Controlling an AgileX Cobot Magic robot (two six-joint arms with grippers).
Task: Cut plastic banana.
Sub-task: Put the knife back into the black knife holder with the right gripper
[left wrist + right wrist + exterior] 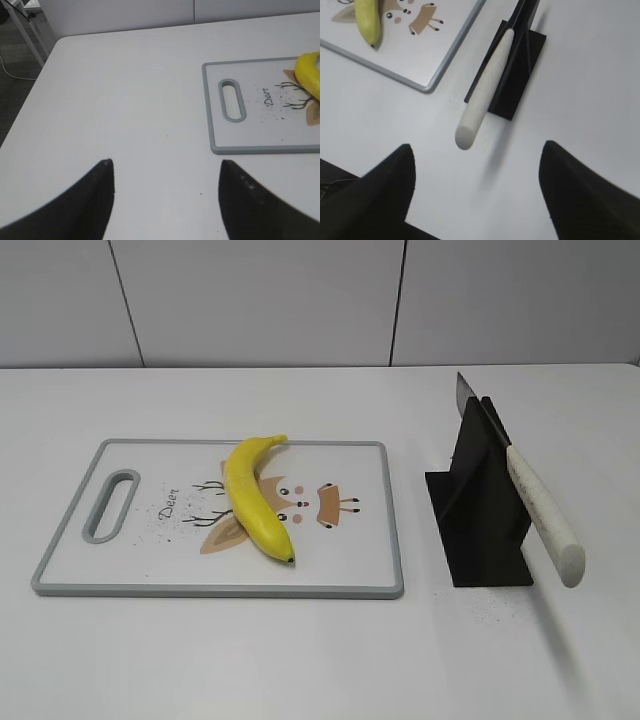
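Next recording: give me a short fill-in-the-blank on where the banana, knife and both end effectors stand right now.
1. The plastic banana lies on the ____.
2. The knife rests in a ____ stand.
3. Both the left end effector and right end effector are ____.

Missing words: cutting board; black; open

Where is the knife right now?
In the exterior view the knife is on the right, resting tilted in the black stand beside the cutting board, its white handle sticking out toward the camera.

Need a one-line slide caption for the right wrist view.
Open right gripper hovers above the knife in its black stand, plastic banana on cutting board.
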